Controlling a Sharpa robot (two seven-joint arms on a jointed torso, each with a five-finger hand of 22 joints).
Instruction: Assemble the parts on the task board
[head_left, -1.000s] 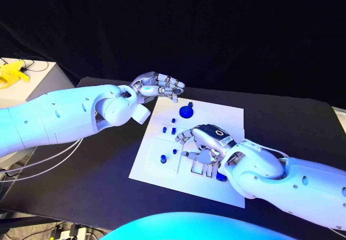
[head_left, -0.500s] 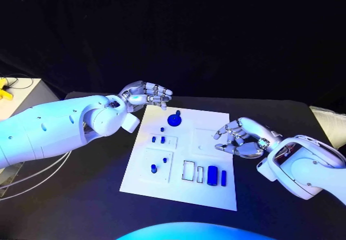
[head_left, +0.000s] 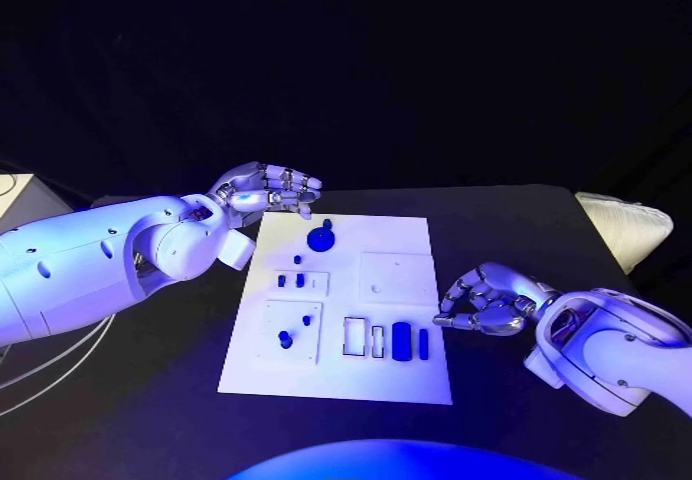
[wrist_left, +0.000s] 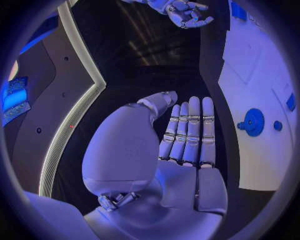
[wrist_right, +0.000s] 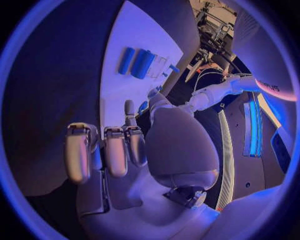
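Several small blue parts (head_left: 400, 341) sat on the white task board (head_left: 411, 237) in the middle of the black table (head_left: 512, 220): a round knobbed piece (head_left: 320, 239) near the board's far edge, little pegs (head_left: 290, 281) in a raised square toward its left edge, and two upright oblong blocks beside empty rectangular slots near the edge closest to the robot. Judged by their look, these parts were light, rigid moulded pieces, smooth and probably slippery, unlikely to break but easy to knock over or push along the board; the oblong blocks would best be pinched across their narrow flanks, the round one by its raised knob. The right hand (head_left: 489, 304) hung just off the board's right edge, close to the blocks, its fingers (wrist_right: 116, 148) curled inward and holding nothing. The left hand (head_left: 270, 188) hovered beyond the board's far left corner, fingers (wrist_left: 189, 131) together and bent, empty too and touching neither board nor part.
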